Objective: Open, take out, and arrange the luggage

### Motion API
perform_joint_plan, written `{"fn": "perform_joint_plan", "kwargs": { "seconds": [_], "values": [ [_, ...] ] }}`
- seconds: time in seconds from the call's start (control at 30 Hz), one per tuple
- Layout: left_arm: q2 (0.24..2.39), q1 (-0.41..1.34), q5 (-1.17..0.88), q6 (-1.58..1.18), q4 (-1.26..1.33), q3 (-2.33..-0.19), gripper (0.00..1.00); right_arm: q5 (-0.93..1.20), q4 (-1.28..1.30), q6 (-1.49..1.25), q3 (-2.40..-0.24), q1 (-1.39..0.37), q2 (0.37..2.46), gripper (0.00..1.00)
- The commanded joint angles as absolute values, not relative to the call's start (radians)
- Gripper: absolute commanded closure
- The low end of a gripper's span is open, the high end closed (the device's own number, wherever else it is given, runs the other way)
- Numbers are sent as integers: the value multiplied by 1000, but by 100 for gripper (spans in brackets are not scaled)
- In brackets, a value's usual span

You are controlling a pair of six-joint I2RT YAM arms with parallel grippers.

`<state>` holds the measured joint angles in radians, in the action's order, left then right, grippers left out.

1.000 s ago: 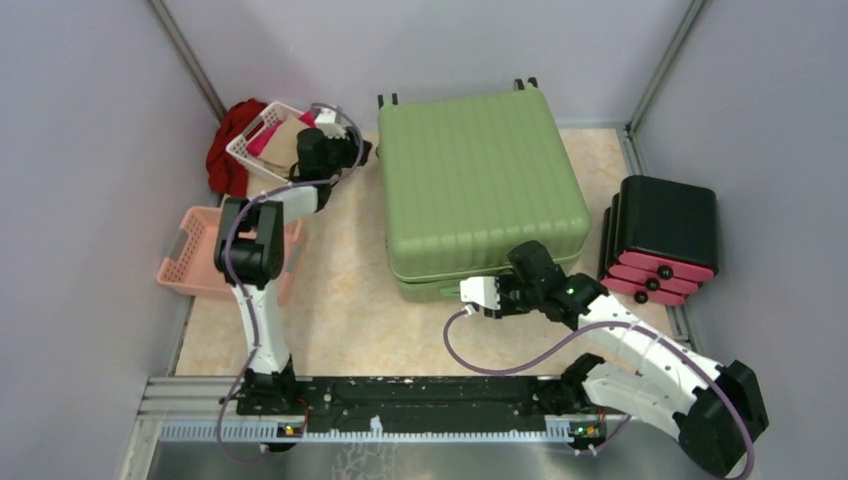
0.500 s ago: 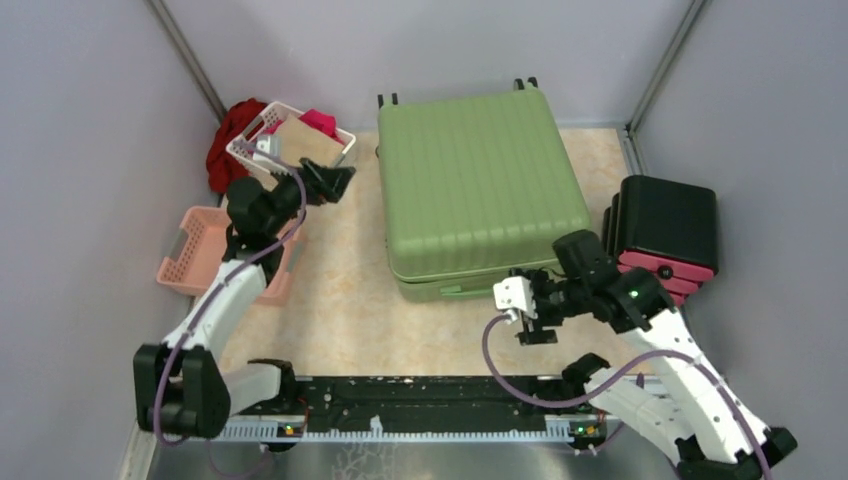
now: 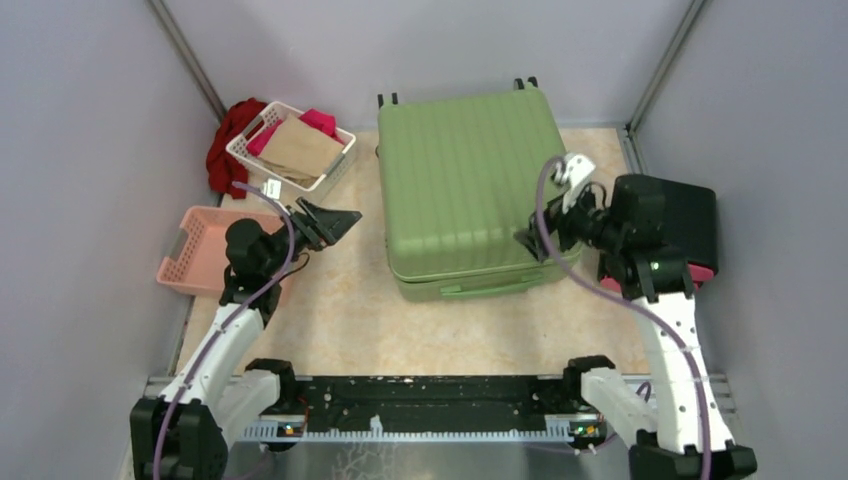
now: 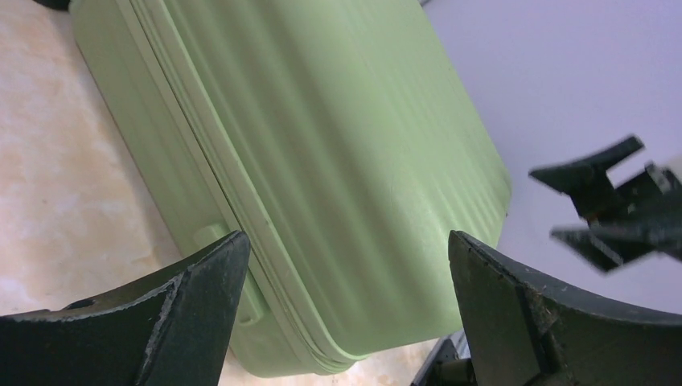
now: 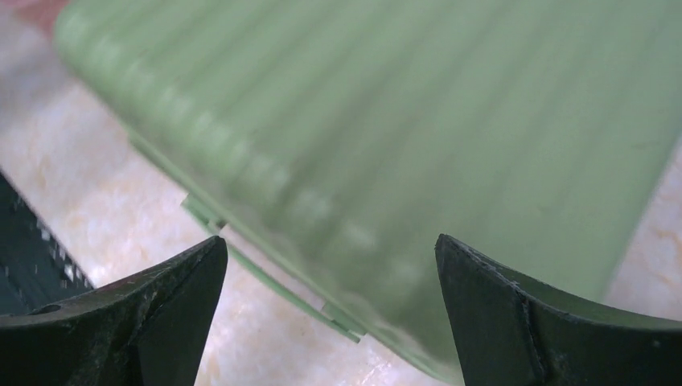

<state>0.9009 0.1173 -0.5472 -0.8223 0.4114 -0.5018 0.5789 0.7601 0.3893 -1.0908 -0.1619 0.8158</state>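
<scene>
The luggage (image 3: 470,185), a large sage-green ribbed suitcase, lies flat and closed in the middle of the floor, wheels toward the back wall. My left gripper (image 3: 340,228) hovers open to the left of it, pointing at its left side. In the left wrist view the luggage (image 4: 322,153) fills the gap between the wide-open jaws of my left gripper (image 4: 346,249), untouched. My right gripper (image 3: 530,245) is open at the case's front right corner. The right wrist view shows the luggage (image 5: 418,112) and its front handle (image 5: 265,277) beyond my right gripper (image 5: 331,249), which holds nothing.
A white basket (image 3: 338,158) with brown and pink clothes stands at the back left, a red cloth (image 3: 225,145) beside it. A pink basket (image 3: 195,255) sits against the left wall. Black-and-pink stacked cases (image 3: 680,210) stand right of the luggage, behind my right arm.
My left gripper left the white basket, swung toward the luggage's left side and opened. My right gripper moved from the front edge up to the front right corner and opened wide.
</scene>
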Motion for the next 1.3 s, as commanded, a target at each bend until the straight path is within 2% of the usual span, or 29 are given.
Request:
{"fn": "perform_joint_plan", "kwargs": {
  "seconds": [0.0, 0.07, 0.13, 0.43, 0.7, 0.97, 1.27],
  "values": [
    [923, 118, -638, -868, 435, -487, 1, 649, 560, 53, -1250, 11, 959, 1],
    [944, 118, -666, -868, 467, -488, 1, 773, 515, -73, -1310, 124, 1082, 1],
    [964, 118, -685, -866, 490, -496, 1, 800, 450, -137, -1364, 176, 1178, 1],
    [1069, 118, -732, -902, 606, -486, 1, 719, 221, -347, -1604, 207, 1590, 2],
    [1174, 118, -794, -835, 612, -521, 3, 779, 262, -359, -1838, 196, 1886, 9],
    [1248, 120, -759, -737, 556, -525, 26, 829, 308, -329, -1911, 141, 2002, 12],
    [1366, 144, -814, -732, 605, -508, 54, 906, 367, -290, -1926, 83, 2028, 25]
  ]
}}
